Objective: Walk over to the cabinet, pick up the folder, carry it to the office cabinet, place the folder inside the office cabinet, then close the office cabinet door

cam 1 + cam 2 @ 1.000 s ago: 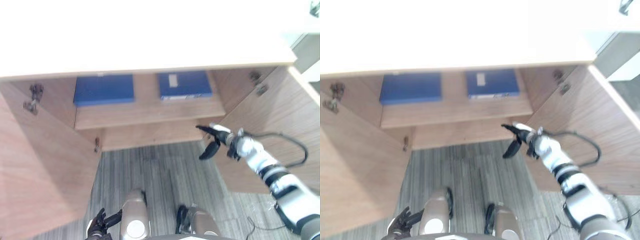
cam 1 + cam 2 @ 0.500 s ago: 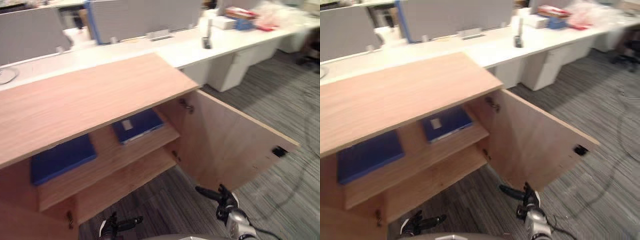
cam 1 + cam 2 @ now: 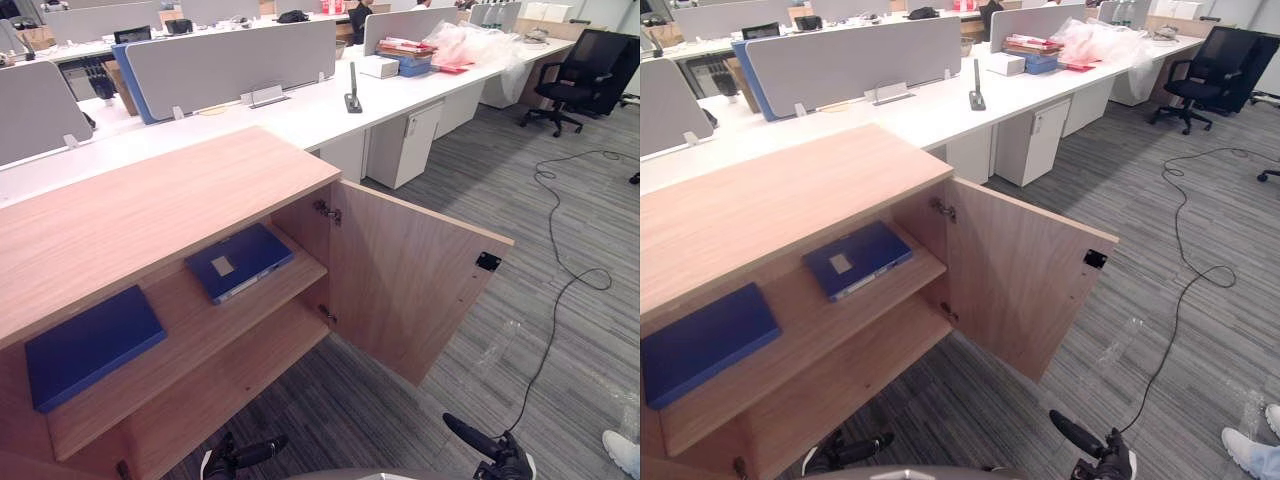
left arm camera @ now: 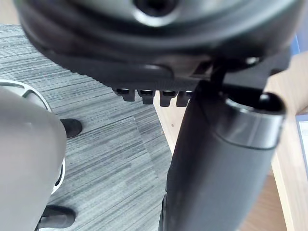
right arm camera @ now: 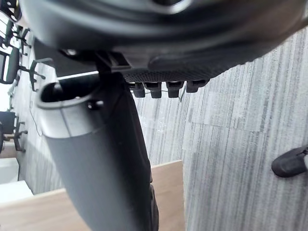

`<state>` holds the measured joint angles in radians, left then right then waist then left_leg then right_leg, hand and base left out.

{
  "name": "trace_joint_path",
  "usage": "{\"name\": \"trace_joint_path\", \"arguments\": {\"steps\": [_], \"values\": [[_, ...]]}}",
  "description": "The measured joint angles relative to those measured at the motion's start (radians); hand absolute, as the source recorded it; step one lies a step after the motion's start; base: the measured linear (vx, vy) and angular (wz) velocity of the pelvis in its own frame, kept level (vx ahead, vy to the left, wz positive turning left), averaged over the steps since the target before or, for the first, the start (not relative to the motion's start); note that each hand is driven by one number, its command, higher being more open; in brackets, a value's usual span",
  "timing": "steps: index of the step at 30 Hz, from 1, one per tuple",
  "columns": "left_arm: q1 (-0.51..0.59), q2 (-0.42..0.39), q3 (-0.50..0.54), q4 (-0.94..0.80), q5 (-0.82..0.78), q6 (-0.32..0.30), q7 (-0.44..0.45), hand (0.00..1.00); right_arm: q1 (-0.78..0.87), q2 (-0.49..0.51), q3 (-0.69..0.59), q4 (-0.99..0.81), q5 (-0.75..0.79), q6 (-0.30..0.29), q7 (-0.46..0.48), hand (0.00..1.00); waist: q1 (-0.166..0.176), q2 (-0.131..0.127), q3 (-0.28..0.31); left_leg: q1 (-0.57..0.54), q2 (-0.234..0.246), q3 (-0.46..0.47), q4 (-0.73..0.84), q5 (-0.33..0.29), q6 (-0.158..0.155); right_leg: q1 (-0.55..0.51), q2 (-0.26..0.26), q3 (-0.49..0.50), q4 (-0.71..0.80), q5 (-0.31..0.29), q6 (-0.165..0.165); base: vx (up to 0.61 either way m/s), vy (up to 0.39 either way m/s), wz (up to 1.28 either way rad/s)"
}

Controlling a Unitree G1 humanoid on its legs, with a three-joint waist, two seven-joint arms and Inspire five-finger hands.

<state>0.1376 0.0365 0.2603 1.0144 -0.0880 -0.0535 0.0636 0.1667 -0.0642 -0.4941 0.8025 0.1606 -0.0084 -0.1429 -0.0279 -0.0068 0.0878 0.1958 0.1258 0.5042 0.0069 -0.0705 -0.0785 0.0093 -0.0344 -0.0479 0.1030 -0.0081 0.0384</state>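
Lying flat on the shelf [image 3: 180, 305] at centre left, the labelled folder [image 3: 238, 262] is seen; the open door [image 3: 415, 290] stands above the nearer right hand [image 3: 500, 460]; its fingers, like those of the left hand [image 3: 228, 462], are released, empty.

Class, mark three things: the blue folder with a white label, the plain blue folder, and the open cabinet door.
labelled folder [image 3: 252, 256]: left eye view, on its blue cover beside the label.
plain folder [image 3: 90, 346]: left eye view, middle of its cover.
cabinet door [image 3: 410, 290]: left eye view, middle of its inner face.
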Motion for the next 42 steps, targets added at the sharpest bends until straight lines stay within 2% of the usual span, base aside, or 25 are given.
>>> {"name": "trace_joint_path", "arguments": {"steps": [3, 8, 12, 15, 16, 18, 24, 31, 36, 39, 41, 42], "values": [[-0.001, 0.004, 0.000, 0.013, 0.002, 0.001, -0.006, 1.00, -0.005, -0.038, -0.018, -0.030, -0.002, 0.001, -0.003, 1.00, 0.000, 0.007, -0.010, 0.009, 0.001, -0.014, -0.001, 0.020, 0.019, 0.021, 0.007, -0.001, -0.028, 0.013, -0.004, 0.11, 0.016, -0.02], [0.007, 0.026, -0.001, 0.013, 0.021, 0.002, -0.007, 1.00, -0.087, -0.108, -0.034, -0.106, -0.007, 0.002, -0.017, 1.00, 0.002, 0.013, -0.013, 0.008, -0.006, -0.033, -0.003, 0.021, 0.020, 0.029, 0.002, -0.006, -0.039, 0.014, -0.004, 0.09, 0.029, 0.05], [0.017, 0.045, -0.003, 0.012, 0.021, 0.002, -0.008, 1.00, -0.192, -0.208, -0.034, -0.117, -0.014, -0.005, -0.030, 1.00, 0.011, 0.022, -0.011, -0.007, -0.012, -0.062, -0.006, 0.021, 0.020, 0.032, -0.003, -0.027, -0.055, 0.015, -0.002, -0.02, 0.000, 0.16], [0.043, 0.047, -0.012, 0.012, 0.021, 0.002, -0.008, 1.00, -0.281, -0.294, -0.006, -0.097, -0.012, -0.007, -0.036, 1.00, 0.021, 0.042, -0.020, -0.034, -0.014, -0.075, -0.013, 0.023, 0.025, 0.010, -0.004, -0.034, -0.066, 0.022, -0.001, -0.03, -0.005, 0.07], [0.062, 0.047, -0.020, 0.013, 0.020, 0.003, -0.008, 1.00, -0.336, -0.342, 0.041, -0.057, -0.012, -0.009, -0.034, 1.00, 0.024, 0.051, -0.020, -0.037, -0.017, -0.075, -0.016, 0.025, 0.026, 0.010, -0.002, -0.033, -0.075, 0.029, -0.002, 0.00, 0.000, 0.00], [0.087, 0.047, -0.025, 0.014, 0.020, 0.013, -0.009, 1.00, -0.389, -0.371, 0.088, -0.019, -0.011, -0.012, -0.031, 1.00, 0.029, 0.059, -0.024, -0.038, -0.015, -0.075, -0.017, 0.025, 0.026, 0.012, 0.002, -0.033, -0.088, 0.034, -0.004, 0.00, 0.000, 0.00], [0.094, 0.044, -0.060, 0.014, 0.019, 0.014, -0.018, 1.00, -0.511, -0.367, 0.238, 0.100, -0.003, -0.013, -0.028, 1.00, 0.060, 0.064, -0.026, -0.034, -0.012, -0.077, -0.017, 0.028, 0.026, 0.025, 0.008, -0.035, -0.098, 0.043, -0.009, -0.01, -0.002, 0.00], [0.093, 0.045, -0.082, 0.014, 0.015, 0.009, -0.029, 1.00, -0.556, -0.378, 0.305, 0.148, -0.004, -0.013, -0.017, 1.00, 0.049, 0.061, -0.024, -0.040, -0.023, -0.077, -0.019, 0.037, 0.036, 0.041, 0.004, -0.033, -0.152, 0.084, -0.007, -0.07, 0.004, -0.02], [0.093, 0.047, -0.086, 0.013, 0.009, 0.003, -0.028, 1.00, -0.569, -0.400, 0.410, 0.147, -0.014, -0.011, -0.014, 1.00, 0.045, 0.053, -0.010, -0.044, -0.023, -0.077, -0.021, 0.045, 0.036, 0.043, 0.008, -0.026, -0.191, 0.113, -0.011, -0.09, -0.022, -0.07], [0.090, 0.048, -0.086, 0.011, 0.009, -0.003, -0.022, 1.00, -0.530, -0.452, 0.569, 0.039, -0.096, 0.010, -0.011, 1.00, 0.026, 0.050, 0.006, -0.051, -0.014, -0.074, -0.020, 0.046, 0.032, 0.028, 0.015, -0.007, -0.191, 0.116, -0.011, -0.07, -0.043, -0.19], [0.088, 0.051, -0.081, 0.012, 0.011, -0.003, -0.021, 1.00, -0.423, -0.526, 0.690, -0.135, -0.205, 0.009, 0.013, 1.00, 0.016, 0.051, 0.005, -0.064, -0.003, -0.060, -0.017, 0.047, 0.026, 0.011, 0.027, 0.008, -0.191, 0.121, -0.017, -0.01, -0.065, -0.31], [0.088, 0.054, -0.077, 0.013, 0.015, -0.003, -0.021, 1.00, -0.371, -0.578, 0.772, -0.231, -0.312, 0.006, 0.029, 1.00, 0.011, 0.048, 0.006, -0.062, 0.008, -0.042, -0.017, 0.047, 0.020, 0.006, 0.039, 0.025, -0.188, 0.128, -0.026, 0.03, -0.049, -0.34]]}}
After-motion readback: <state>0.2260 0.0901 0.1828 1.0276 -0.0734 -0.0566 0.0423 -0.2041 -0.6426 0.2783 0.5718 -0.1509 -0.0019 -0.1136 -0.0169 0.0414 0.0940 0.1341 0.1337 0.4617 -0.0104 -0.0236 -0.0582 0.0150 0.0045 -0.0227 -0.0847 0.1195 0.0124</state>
